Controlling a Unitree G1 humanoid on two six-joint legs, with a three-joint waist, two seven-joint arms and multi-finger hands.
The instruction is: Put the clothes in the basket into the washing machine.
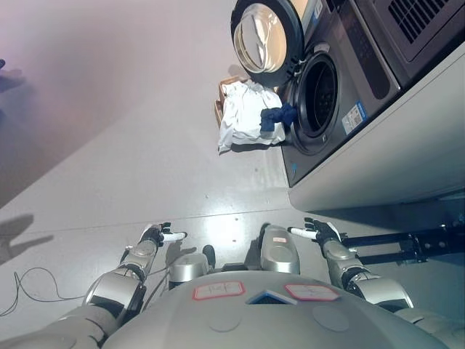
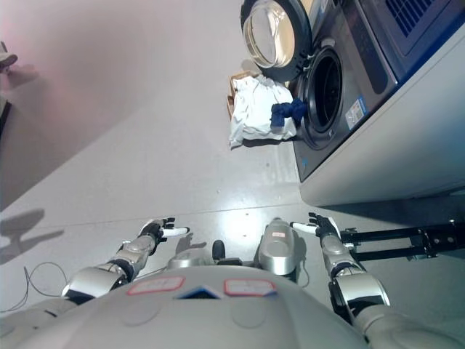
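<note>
A grey front-loading washing machine (image 1: 349, 87) stands at the upper right with its round door (image 1: 261, 33) swung open and its drum (image 1: 317, 94) dark. Beside it a tan basket (image 1: 227, 91) holds a heap of white cloth (image 1: 243, 116) that spills over its rim. A dark blue garment (image 1: 278, 116) lies on the white cloth by the drum opening. My left hand (image 1: 161, 234) is low at the lower left, open and empty. My right hand (image 1: 317, 230) is low at the lower right, open and empty. Both hands are far from the basket.
A pale grey floor (image 1: 131, 145) stretches between me and the basket. The washing machine sits in a grey cabinet (image 1: 385, 167) along the right. A black metal frame (image 1: 403, 246) lies on the floor by my right hand.
</note>
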